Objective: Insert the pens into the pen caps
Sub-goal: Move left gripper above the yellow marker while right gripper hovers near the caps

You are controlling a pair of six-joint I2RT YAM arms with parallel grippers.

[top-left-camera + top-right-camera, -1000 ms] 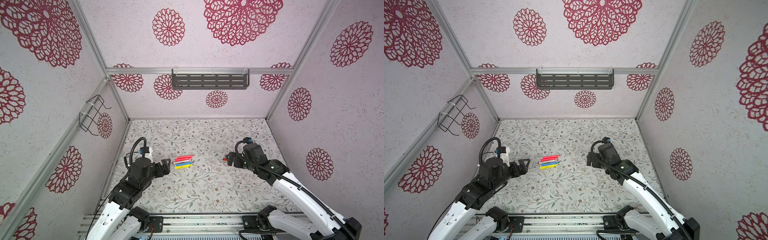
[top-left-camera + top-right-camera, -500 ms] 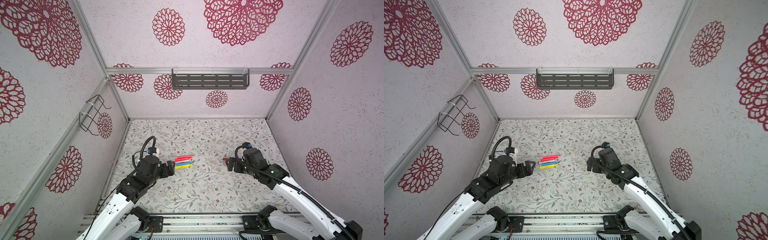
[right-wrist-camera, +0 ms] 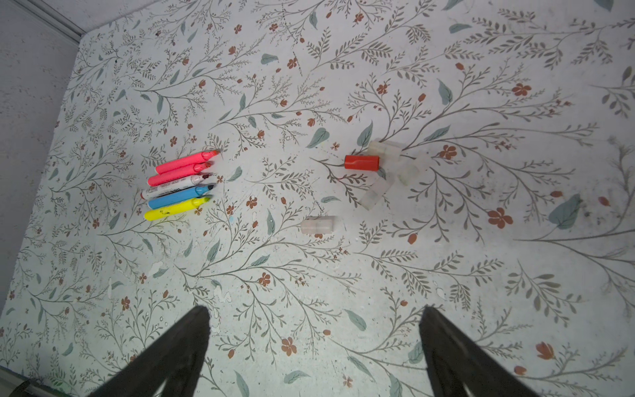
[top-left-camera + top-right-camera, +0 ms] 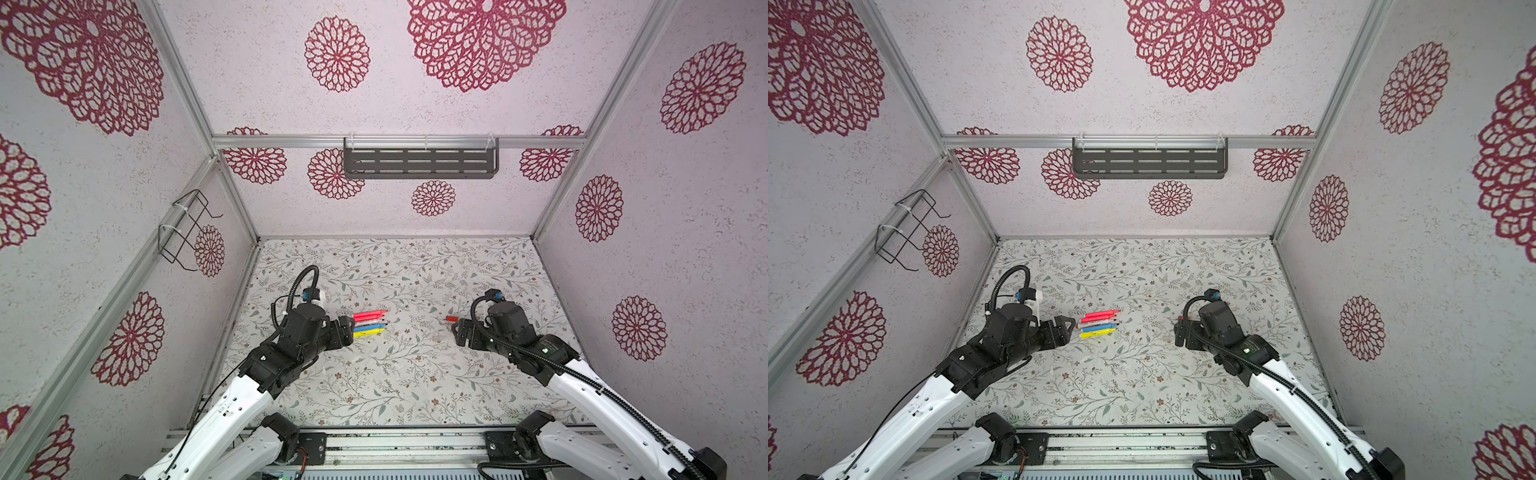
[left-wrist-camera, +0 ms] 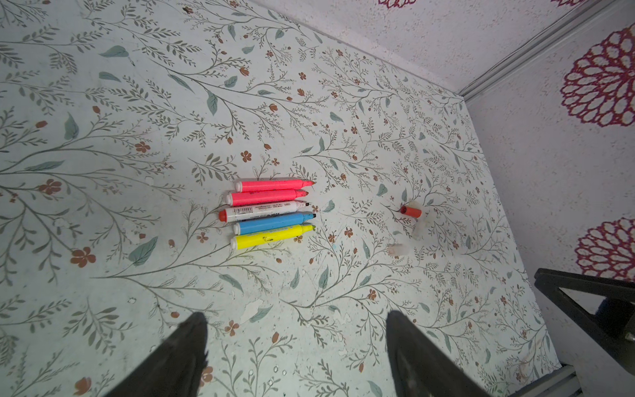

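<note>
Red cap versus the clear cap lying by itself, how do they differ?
The red cap is opaque; the lone clear cap is see-through. The red cap lies beside a cluster of other clear caps; the lone clear cap lies apart. Both are stubby, lie on their sides and hold no pen.

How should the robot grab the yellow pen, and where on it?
Probably the middle of the yellow pen, from straight above. It lies flat at the edge of the row, so one long side is free for a finger. The blue pen sits close against the other side, so that finger must wedge in carefully. Leave the pointed tip uncovered.
</note>
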